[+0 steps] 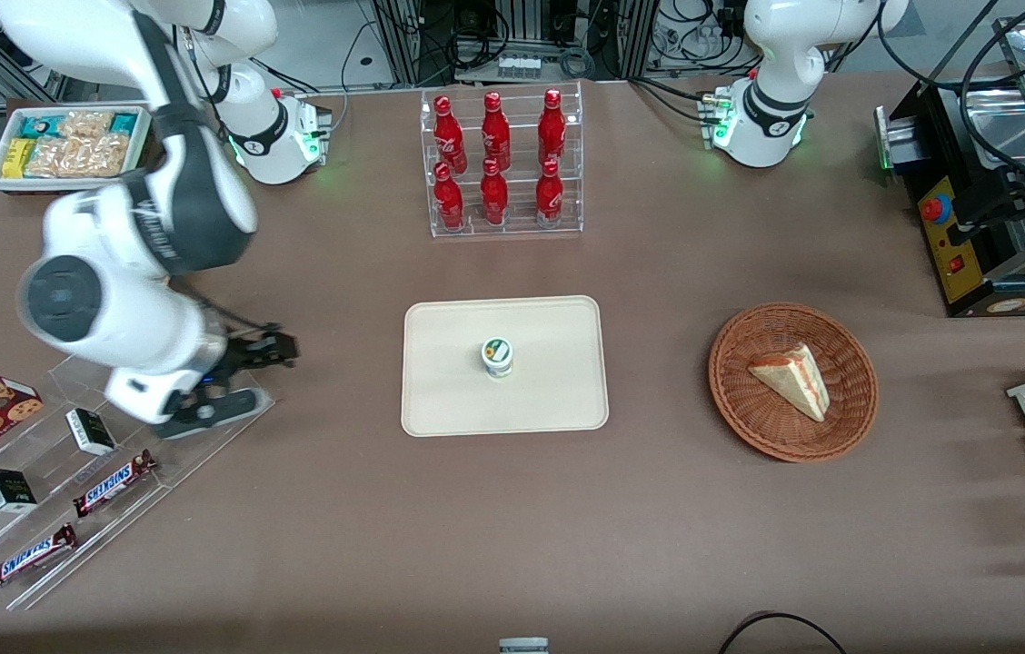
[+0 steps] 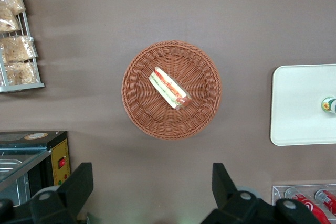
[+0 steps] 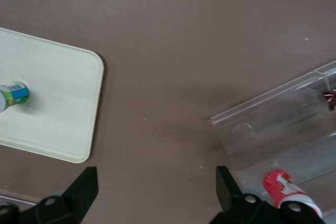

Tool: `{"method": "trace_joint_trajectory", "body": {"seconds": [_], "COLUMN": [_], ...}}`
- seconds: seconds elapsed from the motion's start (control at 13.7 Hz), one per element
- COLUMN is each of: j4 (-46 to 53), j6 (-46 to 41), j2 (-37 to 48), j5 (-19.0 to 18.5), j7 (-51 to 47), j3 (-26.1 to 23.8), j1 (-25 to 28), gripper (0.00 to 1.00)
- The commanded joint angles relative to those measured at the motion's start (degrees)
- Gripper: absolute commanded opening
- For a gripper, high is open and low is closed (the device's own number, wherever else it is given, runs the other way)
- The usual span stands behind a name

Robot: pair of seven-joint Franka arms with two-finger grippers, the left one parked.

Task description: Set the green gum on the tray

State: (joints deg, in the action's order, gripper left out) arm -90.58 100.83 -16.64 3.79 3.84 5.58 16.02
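1. While you read from the front camera outward, take the tray (image 1: 440,400) as your landmark: it lies flat on the brown bench (image 1: 658,509).
2. On the tray's middle stands the green gum (image 1: 497,356), upright, lid up, clear of the rim.
3. Your tool (image 3: 157,195) hangs toward the working arm's end of the bench, well apart from the tray, above the clear acrylic rack (image 1: 67,472); its fingers (image 3: 84,187) are spread wide, holding nothing.
4. Farther from the camera than the tray stand the red bottles (image 1: 494,154).
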Motion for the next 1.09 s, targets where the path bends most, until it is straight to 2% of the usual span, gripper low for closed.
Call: {"method": "trace_joint_trajectory", "body": {"seconds": [0.0, 0.29, 0.44, 1.02], "j4": [-4.07, -8.72, -10.22, -9.44], "j6": [-0.11, 0.33, 0.07, -8.62], "j2": [4.32, 10.47, 12.93, 17.69], "j5": [0.52, 0.43, 0.08, -0.36], "j7": [0.73, 0.82, 0.99, 0.65], "j3": [-0.92, -6.45, -6.9, -4.71], "j1": [-3.88, -12.75, -14.96, -15.59], "gripper": [1.0, 1.0, 1.0, 1.0]}}
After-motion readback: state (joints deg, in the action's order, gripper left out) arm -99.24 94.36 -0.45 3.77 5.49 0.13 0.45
